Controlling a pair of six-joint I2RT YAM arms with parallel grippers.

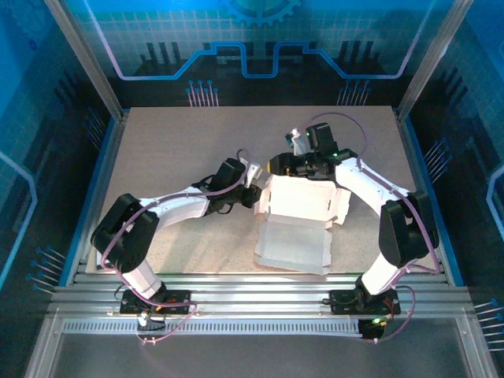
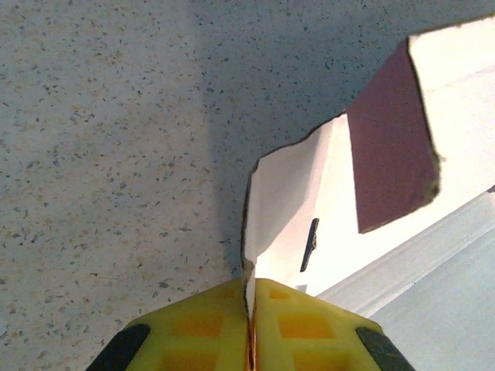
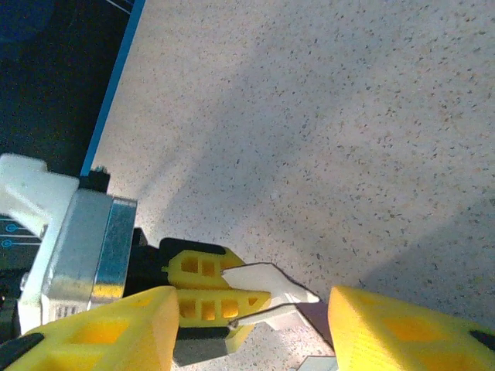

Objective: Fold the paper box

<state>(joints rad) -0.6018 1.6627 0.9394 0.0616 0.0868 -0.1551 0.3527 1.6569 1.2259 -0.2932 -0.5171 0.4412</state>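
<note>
Pink on its outer face and whitish inside, the paper box (image 1: 303, 206) sits partly raised at the middle of the speckled grey bench (image 1: 173, 150), between the two arms. One broad panel stands up from the bench while another lies flat in front of it, reaching toward the near edge. Small flaps stick out at its right end.

The left tool (image 1: 253, 189) is at the box's left end. Its yellow fingers (image 2: 309, 328) are pressed together on the thin edge of a side flap (image 2: 274, 224). In the left wrist view the card runs straight into the seam between them, the flap's pale inner side rises above the grip, and a pink panel (image 2: 390, 147) folds across behind it. A narrow dark slit (image 2: 310, 243) is cut in the pale card near the grip.

The right tool (image 1: 283, 165) is at the box's far left corner, just beside the left tool. Its jaws stand spread. In the right wrist view its two yellow fingers (image 3: 402, 332) sit well apart at the bottom of the frame with nothing clamped between them. In the gap beyond them the left tool's fingertips show, pinching a pale pointed tab (image 3: 271, 280) of the flap.
</note>
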